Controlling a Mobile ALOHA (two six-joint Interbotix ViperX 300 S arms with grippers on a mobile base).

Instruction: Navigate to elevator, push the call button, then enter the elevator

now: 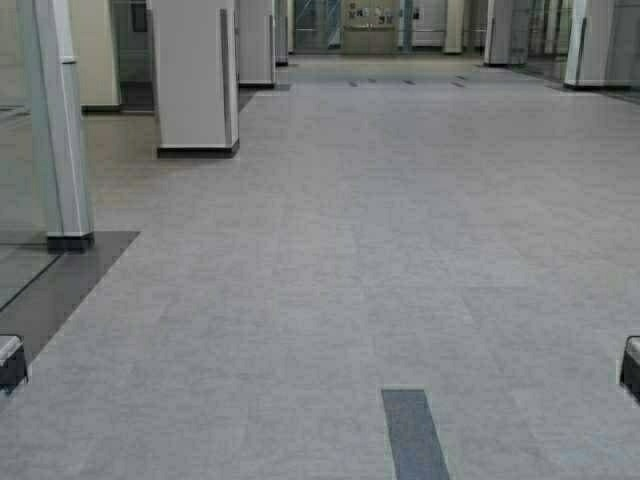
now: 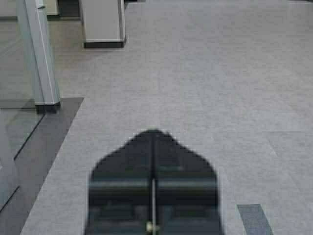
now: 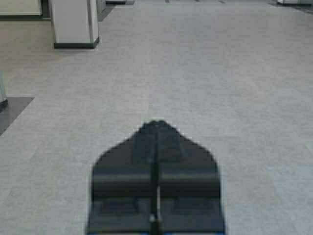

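— Starting at the jaws: what is logged for the left gripper [image 2: 153,134]?

— Item one: dark jaws pressed together along a centre seam, nothing between them, pointing forward over the grey floor [image 1: 400,250]. In the high view only a corner of that arm shows at the lower left edge.

— And the right gripper [image 3: 157,123]?

— Item two: same condition. Jaws together, tips meeting in a point, nothing held, held well above the floor. Its arm shows as a dark corner at the lower right edge of the high view.

— Moving outward, what lies near?

— Item three: a dark grey floor strip [image 1: 414,432] just ahead, toward the right of centre. Item four: a dark floor border [image 1: 70,280] on the left, with a slim pale post [image 1: 58,130] standing on it beside a glass panel [image 1: 18,150].

— Farther out?

— Item five: a white square pillar [image 1: 195,75] with a dark base, ahead on the left. More pillars stand behind it and along the right side. Item six: a far wall [image 1: 370,25] with glazed panels at the end of the hall.

— Location of the elevator and the call button?

— Neither can be made out in any view; only open hall floor, pillars and the distant wall appear.
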